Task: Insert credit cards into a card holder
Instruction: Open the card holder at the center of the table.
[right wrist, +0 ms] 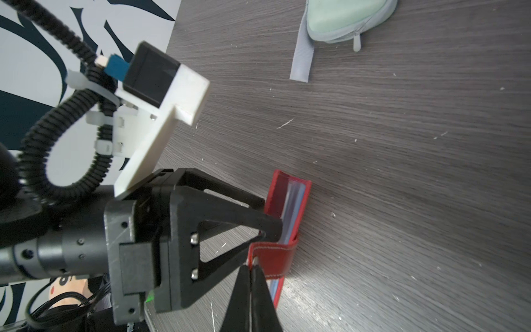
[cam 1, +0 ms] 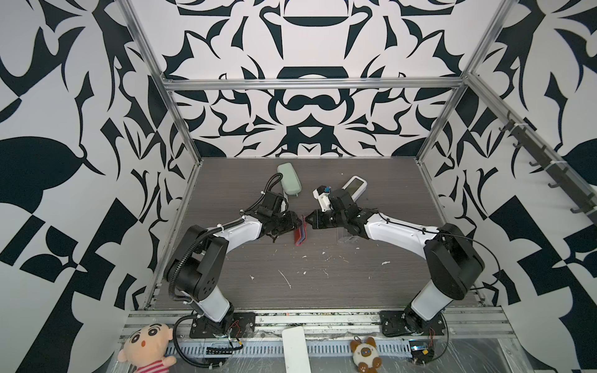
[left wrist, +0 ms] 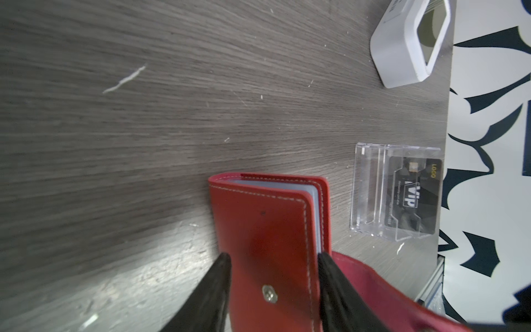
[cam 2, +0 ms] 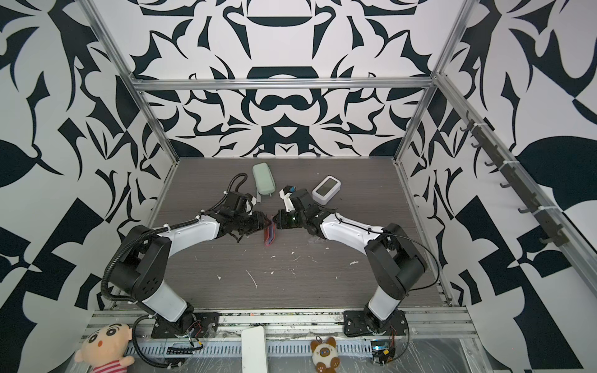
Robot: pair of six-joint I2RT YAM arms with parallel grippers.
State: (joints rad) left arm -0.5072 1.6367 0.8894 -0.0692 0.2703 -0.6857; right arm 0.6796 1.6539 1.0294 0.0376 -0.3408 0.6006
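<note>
The red card holder [cam 1: 299, 234] [cam 2: 270, 235] stands on its edge mid-table, between both grippers. In the left wrist view its front cover [left wrist: 267, 230] with a snap stud fills the gap of my left gripper [left wrist: 274, 255]. One finger touches the cover's lower edge and the other touches the top edge where clear sleeve pages show. My right gripper [right wrist: 250, 266] is shut on the holder's red tab [right wrist: 275, 258], which wraps round the open end. A black "VIP" credit card [left wrist: 413, 195] stands in a clear acrylic stand [left wrist: 370, 186] beyond the holder.
A mint-green zip case [cam 1: 289, 178] lies at the back left of centre. A white device with a screen [cam 1: 354, 185] sits at the back right. White scraps litter the front of the grey table [cam 1: 323, 284]. The right arm hides most of the acrylic stand in both top views.
</note>
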